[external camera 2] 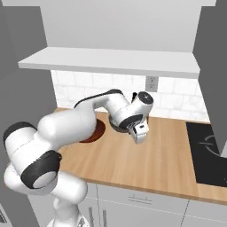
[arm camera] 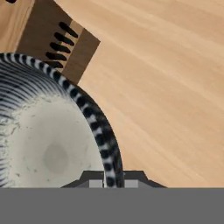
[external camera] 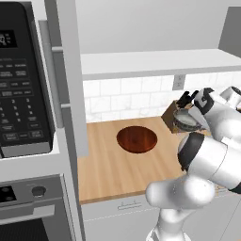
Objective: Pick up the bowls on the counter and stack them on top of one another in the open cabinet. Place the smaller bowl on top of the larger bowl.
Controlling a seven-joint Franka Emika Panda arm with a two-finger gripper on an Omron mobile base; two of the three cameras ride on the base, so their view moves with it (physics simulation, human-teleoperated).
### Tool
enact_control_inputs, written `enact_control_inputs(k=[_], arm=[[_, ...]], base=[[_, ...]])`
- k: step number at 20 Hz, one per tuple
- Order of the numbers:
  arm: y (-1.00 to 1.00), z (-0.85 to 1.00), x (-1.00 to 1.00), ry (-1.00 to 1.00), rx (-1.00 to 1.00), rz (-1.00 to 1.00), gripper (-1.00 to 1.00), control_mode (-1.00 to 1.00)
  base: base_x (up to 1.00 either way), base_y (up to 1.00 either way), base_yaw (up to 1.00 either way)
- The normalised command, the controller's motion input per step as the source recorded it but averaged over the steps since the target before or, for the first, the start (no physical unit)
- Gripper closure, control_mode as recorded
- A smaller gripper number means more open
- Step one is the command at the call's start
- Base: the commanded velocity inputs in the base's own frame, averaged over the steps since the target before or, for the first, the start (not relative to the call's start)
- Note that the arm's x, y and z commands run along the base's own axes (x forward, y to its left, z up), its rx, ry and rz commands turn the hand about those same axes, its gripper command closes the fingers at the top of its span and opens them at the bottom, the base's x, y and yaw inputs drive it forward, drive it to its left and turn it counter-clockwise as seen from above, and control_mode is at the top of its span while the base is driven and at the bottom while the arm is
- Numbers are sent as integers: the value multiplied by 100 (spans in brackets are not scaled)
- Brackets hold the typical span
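- black microwave (external camera: 21, 80) at the far left of the left base view, set in a tall white unit; an oven panel (external camera: 28, 200) below it
- open cabinet (external camera: 155, 63) above the worktop — its flat pale shelf bare in both base views; white tile wall behind, with an outlet (external camera 2: 151, 83)
- larger bowl (external camera: 137, 140), glossy reddish-brown, sits upright on the worktop (external camera: 117, 174) left of the arm; in the right base view just its edge (external camera 2: 98, 133) peeks past the forearm
- smaller bowl (arm camera: 48, 140) is off the worktop, carried at the gripper (arm camera: 110, 183); striped rim, pale speckled inside; seen in the left base view (external camera: 187, 120) right of the brown bowl and well apart from it
- jaws clenched on the small bowl's rim — one fingertip (arm camera: 95, 183) inside the wall, the other outside
- wooden knife block (arm camera: 57, 39) lies on the worktop just beyond the held bowl
- black cooktop (external camera 2: 208, 153) at the far right of the right base view
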Motion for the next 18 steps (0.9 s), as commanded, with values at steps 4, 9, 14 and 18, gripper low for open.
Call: enact_control_inputs(k=[4,9,14,18], arm=[[100,29,-1,0,-5,10,100,-100],[100,-1,5,1,-8,11,100,-100],[99,-13,26,5,-6,5,100,-100],[54,-8,38,2,0,1,100,-100]], base=[[0,0,0],[0,0,0],[0,0,0],[0,0,0]])
